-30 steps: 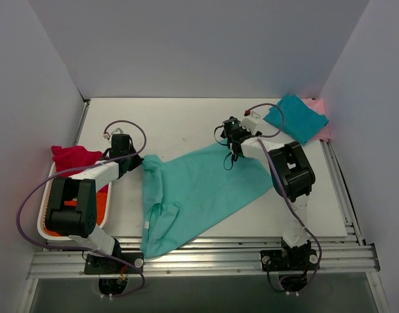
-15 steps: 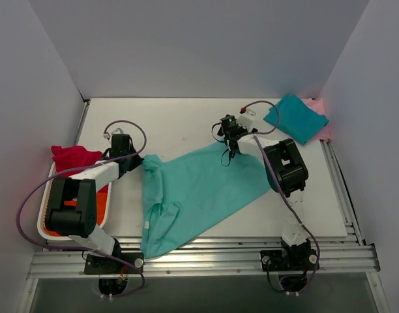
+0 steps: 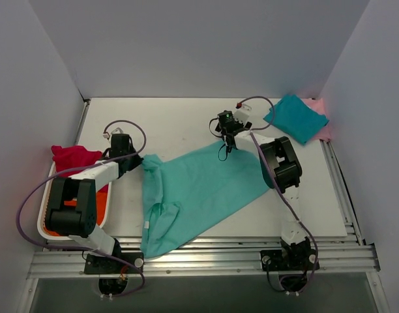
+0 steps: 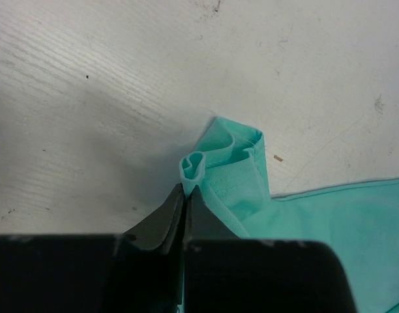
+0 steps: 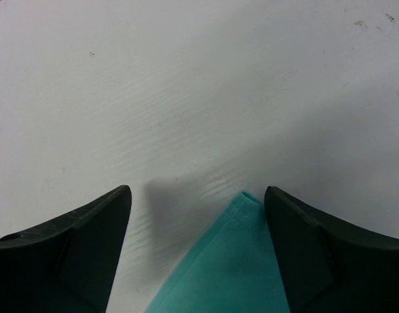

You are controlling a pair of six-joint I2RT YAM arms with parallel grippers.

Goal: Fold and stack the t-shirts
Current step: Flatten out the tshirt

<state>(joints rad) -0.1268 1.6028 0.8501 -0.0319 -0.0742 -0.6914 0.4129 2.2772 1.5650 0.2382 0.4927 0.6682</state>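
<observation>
A mint-green t-shirt lies spread across the middle of the table. My left gripper is shut on its bunched left corner. My right gripper is open just above its far corner, which lies between the fingertips. A folded teal shirt lies on a pale pink one at the back right. A magenta-red shirt and an orange one lie in the basket at left.
A white basket stands at the left edge of the table. Grey walls close in the left, back and right. A metal rail runs along the near edge by the arm bases.
My right gripper has moved toward the back and a little left, from over the shirt to its far corner. The left gripper and the shirt have not moved.
</observation>
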